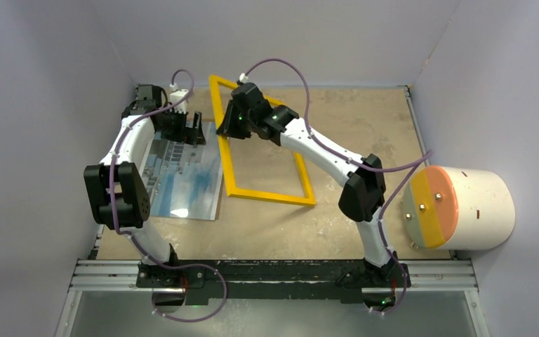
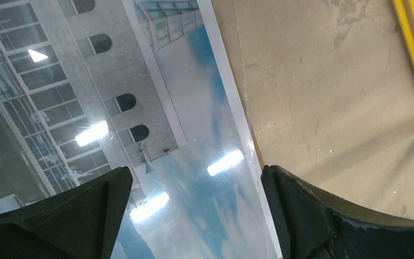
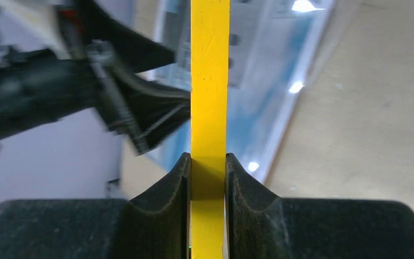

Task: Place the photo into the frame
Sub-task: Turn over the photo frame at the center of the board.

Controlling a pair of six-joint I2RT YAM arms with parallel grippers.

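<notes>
Barely started, I'd say. The right gripper (image 3: 208,162) is clamped on the left bar of the frame (image 1: 270,194). The photo (image 1: 186,175) lies flat just left of it on the table (image 1: 365,126). The left gripper (image 1: 184,130) hangs wide open over its far end, holding nothing. Photo's not in yet.
</notes>
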